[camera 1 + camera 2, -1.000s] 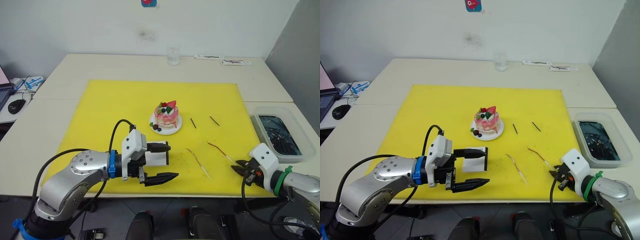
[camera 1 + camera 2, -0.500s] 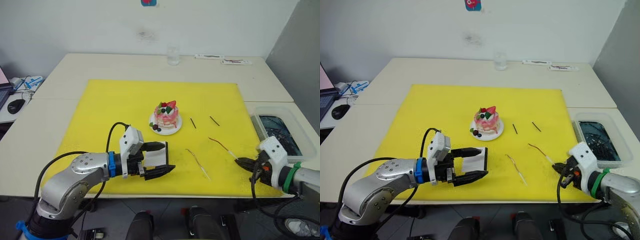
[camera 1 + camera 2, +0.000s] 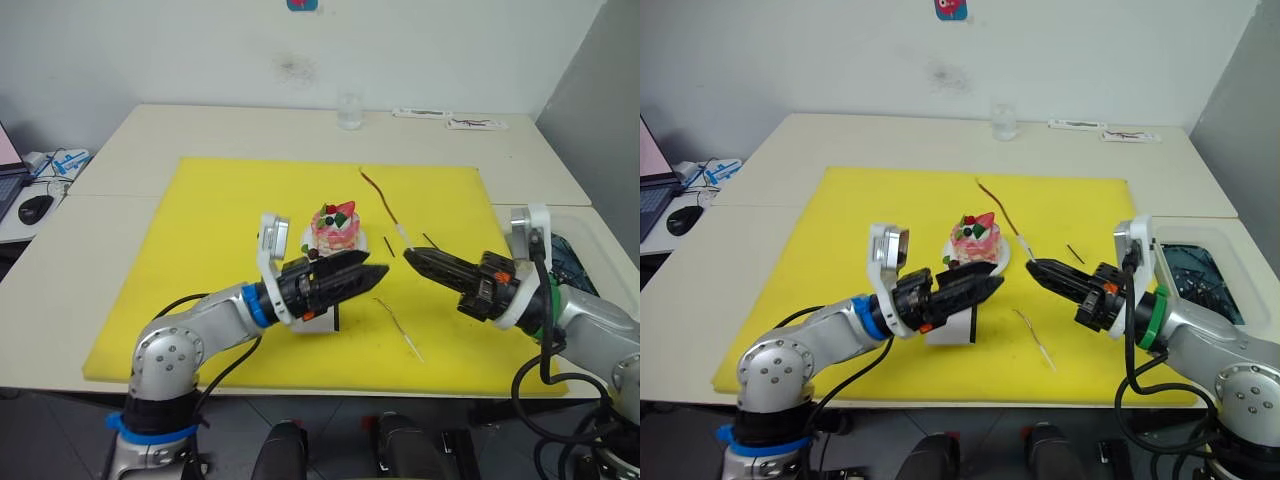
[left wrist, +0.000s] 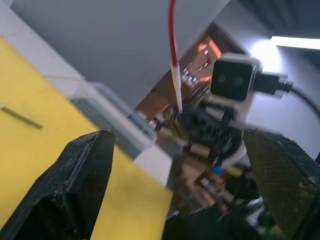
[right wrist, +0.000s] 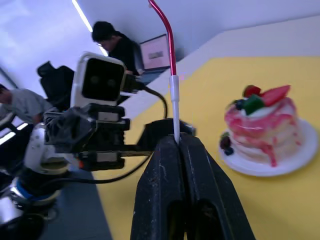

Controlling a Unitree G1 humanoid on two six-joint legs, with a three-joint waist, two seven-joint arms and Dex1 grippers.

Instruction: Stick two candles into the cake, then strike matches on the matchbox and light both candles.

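Right pincer (image 3: pixel 412 258) pinching one candle (image 3: pixel 380 199) by its pale lower end, fingers pressed together, raised above the yellow mat (image 3: pixel 210 210). Candle standing nearly upright out of the fingertips, long axis rising up and away, curved red tip topmost and bending over above the cake (image 3: pixel 334 229). Cake sitting just beyond and beside those fingertips, on its white plate. Second candle (image 3: pixel 397 327) lying flat on the mat below and near the right pincer, running diagonally, pale end toward the near edge. Two matches (image 3: pixel 429 241) lying on the mat, partly hidden behind that pincer. Left pincer (image 3: pixel 377 272) pointing at the right one, tips close together in the head views, spread apart in its wrist view. Matchbox (image 3: pixel 322 318) lying beneath the left pincer, mostly hidden by it, one dark edge showing.
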